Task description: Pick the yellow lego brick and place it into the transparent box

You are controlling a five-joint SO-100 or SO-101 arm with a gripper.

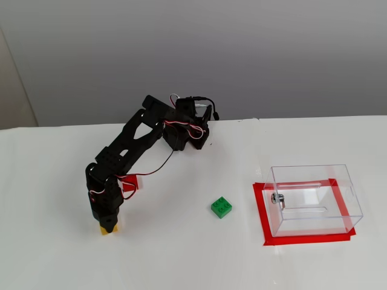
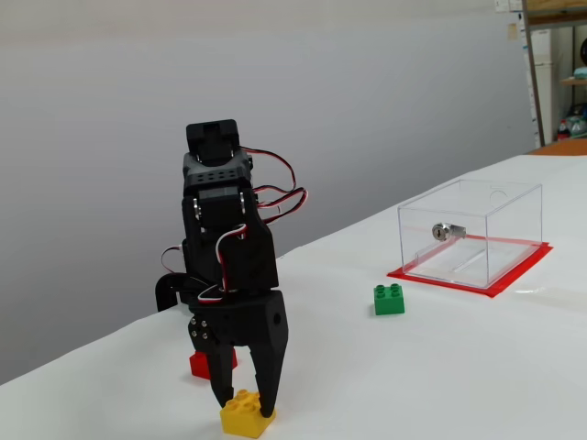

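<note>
Yellow lego brick on the table, left of centre in both fixed views, well apart from the transparent box. Gripper down over it, fingers narrowed about its studs — firm contact not clear. Squeeze fully before lifting; lift straight up, clear of the red block behind.

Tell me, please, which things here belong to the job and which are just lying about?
Job: yellow brick, under the gripper; clear box on its red mat.
Lying about: green brick; red block behind the arm.
</note>
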